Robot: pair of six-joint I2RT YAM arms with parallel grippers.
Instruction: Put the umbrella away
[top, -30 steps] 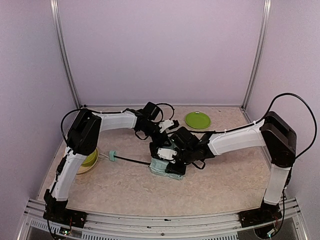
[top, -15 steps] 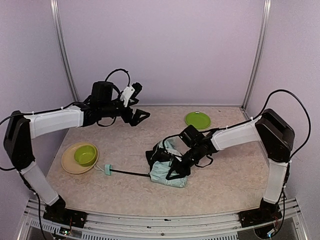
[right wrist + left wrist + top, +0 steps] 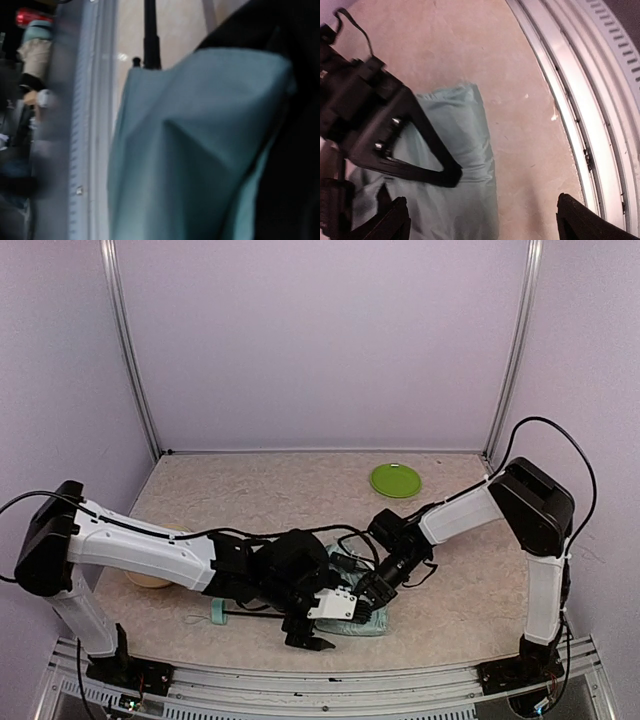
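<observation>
— Where's the umbrella?
— Lying folded near the table's front edge, with its handle out to the left (the shaft is flat on the surface).
— Grippers?
— The left gripper is spread wide over the fabric. The right gripper touches the canopy; I can't tell its grip.
</observation>
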